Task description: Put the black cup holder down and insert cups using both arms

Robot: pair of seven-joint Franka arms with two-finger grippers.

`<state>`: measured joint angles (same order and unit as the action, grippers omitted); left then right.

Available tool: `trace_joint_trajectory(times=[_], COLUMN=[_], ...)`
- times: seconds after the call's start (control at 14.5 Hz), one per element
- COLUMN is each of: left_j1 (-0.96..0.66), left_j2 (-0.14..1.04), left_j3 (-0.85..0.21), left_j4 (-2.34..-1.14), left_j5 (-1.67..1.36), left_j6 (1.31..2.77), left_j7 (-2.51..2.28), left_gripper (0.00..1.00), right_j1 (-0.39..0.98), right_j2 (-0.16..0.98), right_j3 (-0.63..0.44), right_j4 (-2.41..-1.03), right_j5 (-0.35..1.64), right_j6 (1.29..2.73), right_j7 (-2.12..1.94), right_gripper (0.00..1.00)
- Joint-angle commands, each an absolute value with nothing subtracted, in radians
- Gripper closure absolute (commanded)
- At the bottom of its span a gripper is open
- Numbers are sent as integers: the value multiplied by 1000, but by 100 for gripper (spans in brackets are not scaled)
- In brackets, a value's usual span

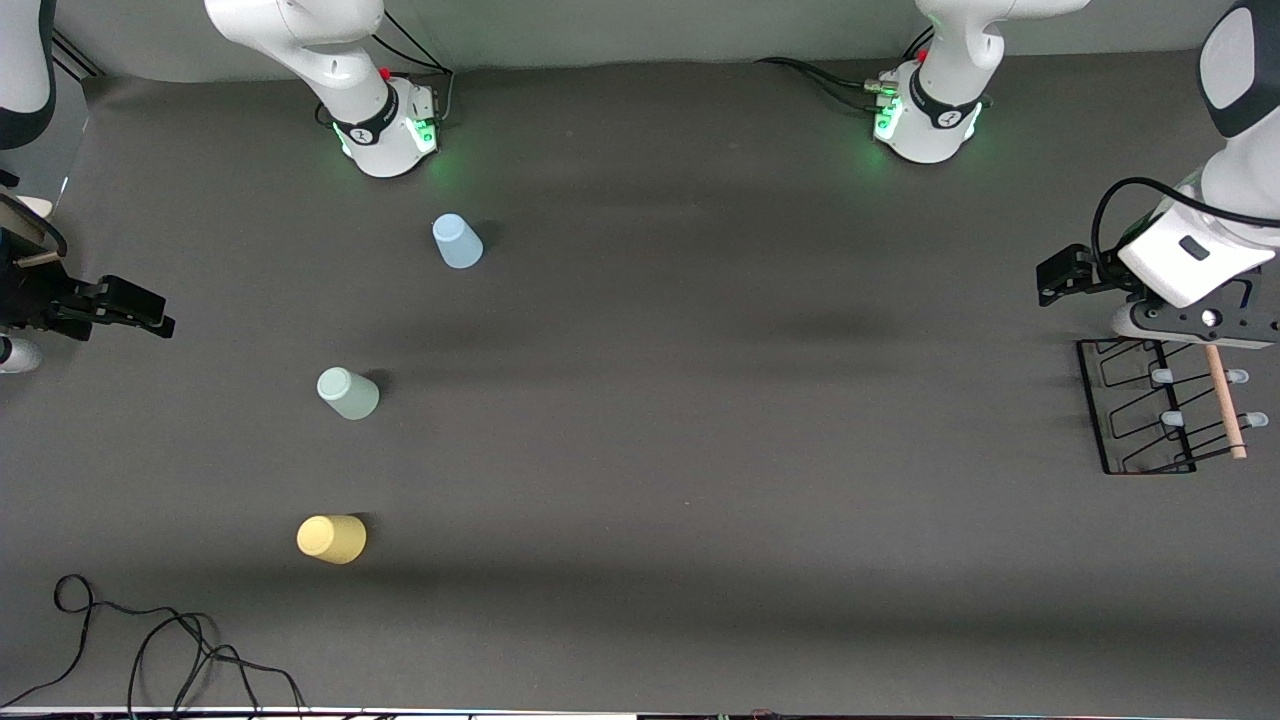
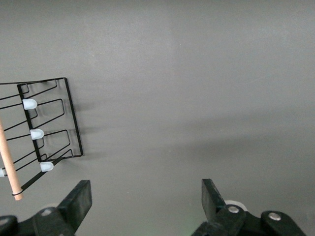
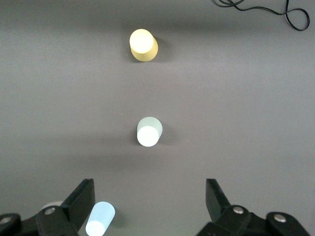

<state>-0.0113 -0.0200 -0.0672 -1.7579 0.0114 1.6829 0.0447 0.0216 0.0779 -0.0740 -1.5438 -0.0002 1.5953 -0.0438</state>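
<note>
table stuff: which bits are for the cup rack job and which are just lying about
For the job:
black rack
blue cup
green cup
yellow cup
left gripper, open, over the table beside the rack
right gripper, open, waiting

Lying about:
loose black cable

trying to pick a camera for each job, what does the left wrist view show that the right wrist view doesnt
Only the left wrist view shows the black cup holder with its wooden handle and pale pegs, beside the open left gripper. Only the right wrist view shows the yellow cup, green cup and blue cup, plus a black cable and the open right gripper. Both show bare grey table.
</note>
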Motion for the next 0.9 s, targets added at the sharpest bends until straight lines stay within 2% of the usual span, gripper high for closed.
trace_joint_trajectory(times=[0.0, 0.48, 0.83], left_j1=[-20, -14, 78], left_j2=[-14, -12, -11], left_j3=[-58, -58, -58], left_j4=[-1736, -1735, -1730], left_j5=[2, 2, 2], left_j6=[1660, 1657, 1635], left_j7=[34, 35, 105], left_gripper=[1, 0, 1], right_j1=[32, 32, 31], right_j2=[63, 63, 63], right_j3=[-81, -81, -81], right_j4=[-1552, -1552, -1552], right_j5=[14, 12, 14], right_j6=[1598, 1598, 1598], right_j7=[-28, -28, -29], right_gripper=[0, 0, 0])
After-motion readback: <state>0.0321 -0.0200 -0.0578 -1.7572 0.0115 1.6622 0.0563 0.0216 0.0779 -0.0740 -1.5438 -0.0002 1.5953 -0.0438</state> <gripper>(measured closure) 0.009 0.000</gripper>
